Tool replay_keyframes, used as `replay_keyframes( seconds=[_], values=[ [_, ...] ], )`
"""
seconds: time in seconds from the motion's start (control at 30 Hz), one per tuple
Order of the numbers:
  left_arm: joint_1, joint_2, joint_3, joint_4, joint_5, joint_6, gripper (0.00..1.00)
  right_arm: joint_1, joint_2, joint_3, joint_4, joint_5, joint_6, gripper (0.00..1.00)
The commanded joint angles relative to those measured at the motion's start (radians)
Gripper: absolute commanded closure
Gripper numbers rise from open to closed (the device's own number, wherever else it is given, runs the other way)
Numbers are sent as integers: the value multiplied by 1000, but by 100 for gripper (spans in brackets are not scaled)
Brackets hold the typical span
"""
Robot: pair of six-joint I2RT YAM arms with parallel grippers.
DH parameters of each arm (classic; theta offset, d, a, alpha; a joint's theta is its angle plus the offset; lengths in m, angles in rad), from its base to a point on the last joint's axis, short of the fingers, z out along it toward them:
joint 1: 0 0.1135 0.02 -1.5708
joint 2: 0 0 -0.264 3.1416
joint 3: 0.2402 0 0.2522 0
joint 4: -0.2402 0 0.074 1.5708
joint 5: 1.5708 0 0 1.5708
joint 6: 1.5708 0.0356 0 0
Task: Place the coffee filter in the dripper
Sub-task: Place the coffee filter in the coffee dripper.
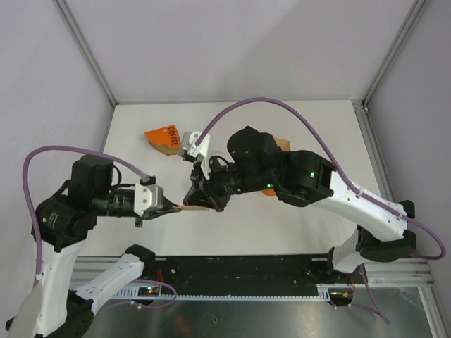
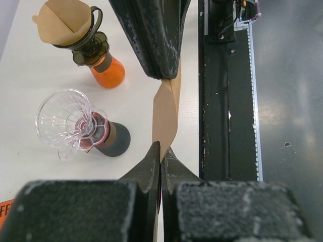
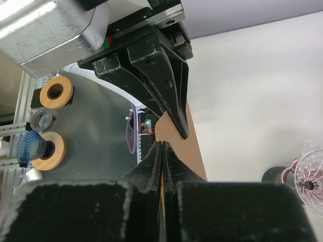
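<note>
Left gripper [image 2: 161, 154], arm reaching in low, pinches 1 edge of the coffee filter [image 2: 166, 113], which is light, limp and easily creased, so thin edge grips suit it. The filter hangs folded flat between the 2 arms, apart from the clear dripper [image 2: 65, 118]. Right gripper [image 2: 164, 75], wrist angled toward the left one, pinches the opposite edge.

We see left arm [image 1: 70, 211] and right arm [image 1: 317, 179], black joints, white links, looping purple cables [image 1: 282, 105], green lights [image 1: 311, 174], scuffed black fingers [image 2: 151, 30]
</note>
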Motion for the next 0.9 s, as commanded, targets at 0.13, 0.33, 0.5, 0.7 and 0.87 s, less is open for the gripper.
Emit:
replay_keyframes(
  seconds=[0.13, 0.33, 0.5, 0.7, 0.87],
  values=[
    [-4, -14, 50, -53, 14, 32, 100, -53, 19, 34, 37, -15, 56, 100],
    [-5, -21, 35, -53, -27, 49, 100, -86, 24, 35, 64, -60, 103, 100],
    [-6, -27, 24, -53, -65, 57, 100, -92, 27, 38, 84, -101, 132, 100],
    [-8, -28, 27, -52, -64, 55, 100, -90, 32, 36, 78, -127, 147, 88],
    [-9, -26, 36, -52, -59, 54, 100, -87, 33, 34, 71, -130, 142, 85]
  ],
)
